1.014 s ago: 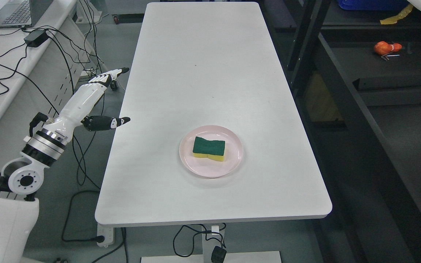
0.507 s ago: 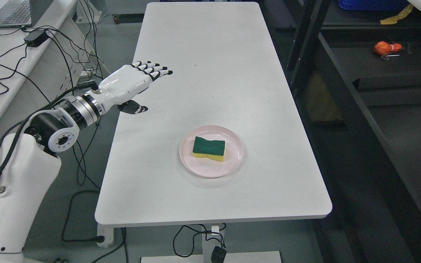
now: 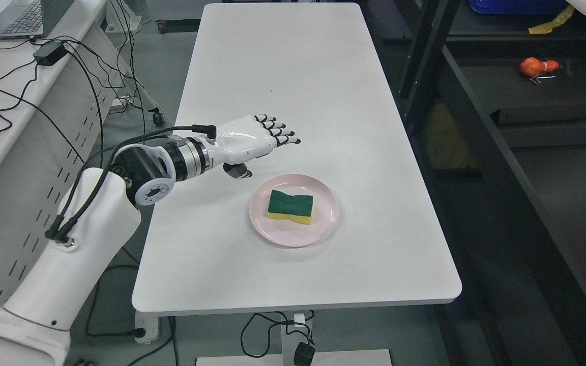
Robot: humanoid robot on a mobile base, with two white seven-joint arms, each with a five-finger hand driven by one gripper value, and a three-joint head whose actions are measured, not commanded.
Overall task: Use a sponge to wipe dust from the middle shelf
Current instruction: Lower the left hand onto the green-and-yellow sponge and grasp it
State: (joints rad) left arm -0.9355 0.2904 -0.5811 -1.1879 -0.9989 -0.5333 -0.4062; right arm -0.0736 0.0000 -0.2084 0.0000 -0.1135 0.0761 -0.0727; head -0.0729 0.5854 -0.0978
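1. Now your left hand (image 3: pixel 252 140) hovers over the tabletop (image 3: pixel 283 76), fingers (image 3: pixel 280 133) extended, holding nothing.
2. Bring it down squarely over the sponge (image 3: pixel 291 206) on the pink plate (image 3: pixel 323 223) before closing.

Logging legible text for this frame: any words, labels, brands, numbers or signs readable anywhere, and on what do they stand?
None can be read.
Sponge, pink plate, white table: no print visible.
Left hand: no markings visible.
Laptop at the upper left: keys too small to read.
Orange object on the dark shelf: no legible label.
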